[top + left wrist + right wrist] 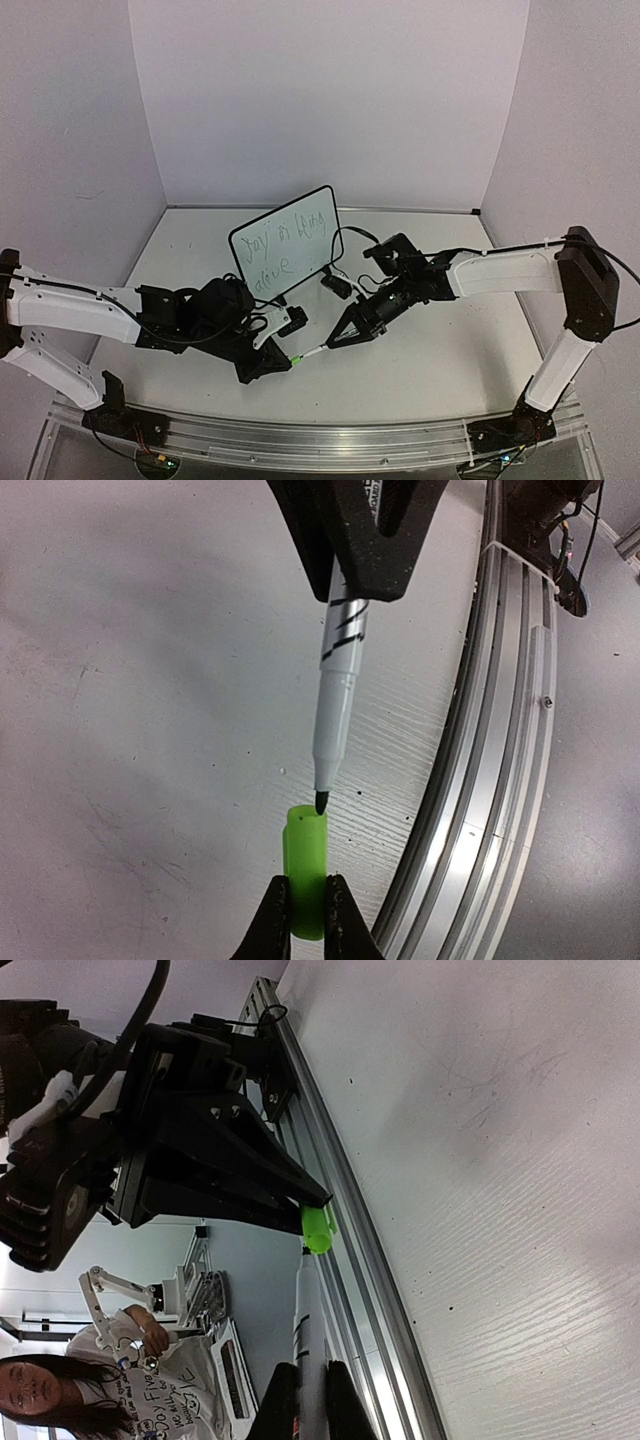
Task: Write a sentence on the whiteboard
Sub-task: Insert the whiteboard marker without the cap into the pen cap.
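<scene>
K: Rail [330, 440] nearest. Then what?
M: Left gripper [305, 900], pinched shut on a green cap [305, 852], with the open mouth facing away from its tips. The cap's butt end is visible between the fingertips in its wrist view.
K: Why held like that?
M: As a socket, I'd say. Right gripper [332, 342] is clamped on the marker [335, 695], tip aimed straight at the cap mouth. Reads as recapping.
K: Tip in yet?
M: At the mouth, touching or just shy. Can't tell if it has entered. The marker's back half is buried in the right jaws, and the print on it is unreadable.
K: Height?
M: Both low over the table [440, 340], meeting between the two wrists.
K: Board?
M: Board [316, 250] stands past both grippers, beyond the left one's wrist and well apart from the marker, face toward the arms. Sentence [285, 235] is on it in dark ink, two lines, so the writing looks done. Words are too small to read for sure. The feet are hidden behind the arms.
</scene>
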{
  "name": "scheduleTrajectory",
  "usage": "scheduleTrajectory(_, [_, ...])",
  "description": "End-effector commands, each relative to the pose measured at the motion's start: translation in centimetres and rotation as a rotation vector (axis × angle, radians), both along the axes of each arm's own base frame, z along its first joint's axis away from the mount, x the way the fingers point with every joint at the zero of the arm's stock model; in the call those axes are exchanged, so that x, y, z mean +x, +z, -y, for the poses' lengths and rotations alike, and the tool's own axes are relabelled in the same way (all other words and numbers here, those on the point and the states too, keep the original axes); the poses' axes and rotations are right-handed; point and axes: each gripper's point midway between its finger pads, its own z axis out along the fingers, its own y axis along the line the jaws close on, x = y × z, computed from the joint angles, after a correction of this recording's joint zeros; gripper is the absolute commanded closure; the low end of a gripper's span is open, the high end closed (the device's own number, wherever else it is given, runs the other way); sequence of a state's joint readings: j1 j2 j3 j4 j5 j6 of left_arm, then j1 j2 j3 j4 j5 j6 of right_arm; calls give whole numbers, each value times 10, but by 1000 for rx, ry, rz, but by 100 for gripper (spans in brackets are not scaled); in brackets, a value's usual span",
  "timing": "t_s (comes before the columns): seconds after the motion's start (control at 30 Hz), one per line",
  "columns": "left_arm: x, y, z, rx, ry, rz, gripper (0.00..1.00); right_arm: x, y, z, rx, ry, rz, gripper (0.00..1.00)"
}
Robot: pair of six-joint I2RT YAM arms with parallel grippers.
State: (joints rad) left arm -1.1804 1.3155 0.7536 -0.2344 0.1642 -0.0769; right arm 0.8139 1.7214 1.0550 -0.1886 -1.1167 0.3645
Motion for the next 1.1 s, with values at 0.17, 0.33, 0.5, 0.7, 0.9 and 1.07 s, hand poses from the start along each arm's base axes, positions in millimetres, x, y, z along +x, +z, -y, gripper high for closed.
scheduleTrajectory(0.17, [1,41,15,-111,-16,45,100,2,7,-8,34,26,15,100])
scheduleTrajectory(0.33, [0,40,15,-108,-18,44,100,1,9,-8,41,34,14,100])
scheduleTrajectory(0.5, [-1,41,17,-109,-25,44,100,-3,12,-8,57,51,5,100])
scheduleTrajectory(0.7, [-1,45,18,-114,-34,57,100,-9,15,-10,73,79,-9,100])
scheduleTrajectory(0.9, [-3,49,20,-108,-60,66,100,-12,16,-13,80,95,-10,100])
scheduleTrajectory(1.07, [-5,56,25,-130,-75,74,100,-16,17,-15,92,120,-24,100])
